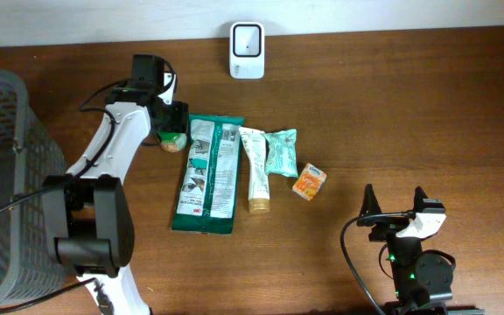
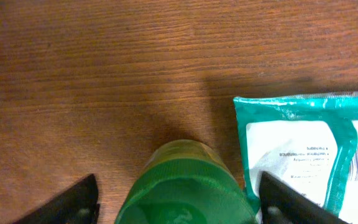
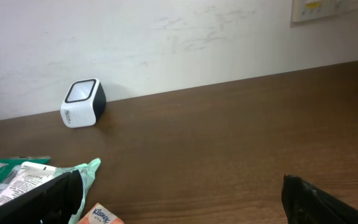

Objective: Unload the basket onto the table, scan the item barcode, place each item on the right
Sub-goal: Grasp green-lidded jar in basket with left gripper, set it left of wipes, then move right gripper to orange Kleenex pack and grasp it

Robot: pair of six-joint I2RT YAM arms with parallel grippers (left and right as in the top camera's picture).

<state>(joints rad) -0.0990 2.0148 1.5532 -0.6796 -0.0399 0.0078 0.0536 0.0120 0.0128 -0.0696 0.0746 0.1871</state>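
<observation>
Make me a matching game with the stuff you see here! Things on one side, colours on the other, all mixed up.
Things:
1. scanner
2. basket
3. small box
4. jar

Colours:
a. grey
b. green
c. white
d. orange

Pairs: 1-c, 2-a, 3-d, 4-b

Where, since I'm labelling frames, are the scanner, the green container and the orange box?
scanner (image 1: pixel 247 39): overhead view, middle of its front face.
green container (image 2: pixel 182 180): left wrist view, its rounded green surface.
orange box (image 1: pixel 309 182): overhead view, middle of its top.
</observation>
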